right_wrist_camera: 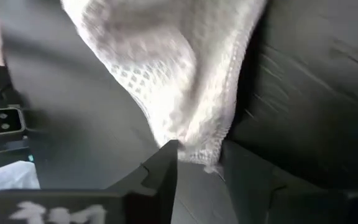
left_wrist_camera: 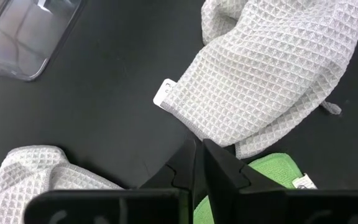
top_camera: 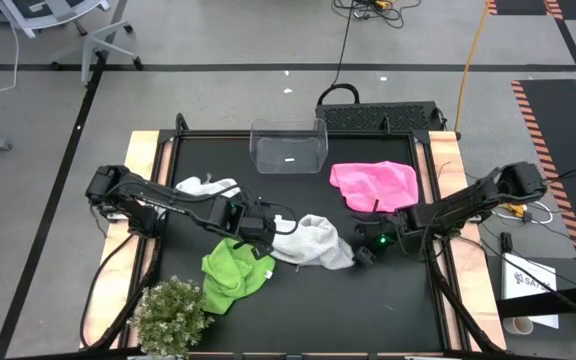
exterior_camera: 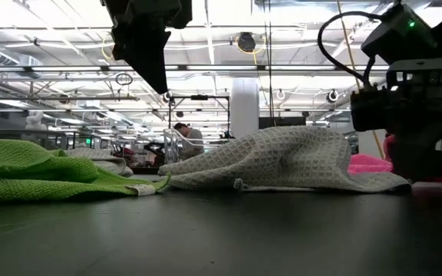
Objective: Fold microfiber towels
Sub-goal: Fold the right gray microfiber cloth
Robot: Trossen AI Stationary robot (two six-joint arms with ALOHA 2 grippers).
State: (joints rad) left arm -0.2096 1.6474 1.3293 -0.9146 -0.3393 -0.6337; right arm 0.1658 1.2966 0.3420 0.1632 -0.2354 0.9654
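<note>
Towels lie scattered from above: a crumpled white towel (top_camera: 313, 243) mid-table, the green towel (top_camera: 230, 275) touching its left side. On the table-level camera, your right gripper (exterior_camera: 417, 165) stands at its edge. Your left gripper (left_wrist_camera: 197, 163), fingers pressed together, holds nothing. At the right wrist, parted fingers (right_wrist_camera: 160, 168) straddle the hem, apparently unclamped; closing shallowly could let it slip.

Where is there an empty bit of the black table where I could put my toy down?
The black mat is bare along the near edge, right of the plant and below the white towel. It is crowded in the middle: green towel, both grippers, pink towel, and clear bin at the back.
</note>
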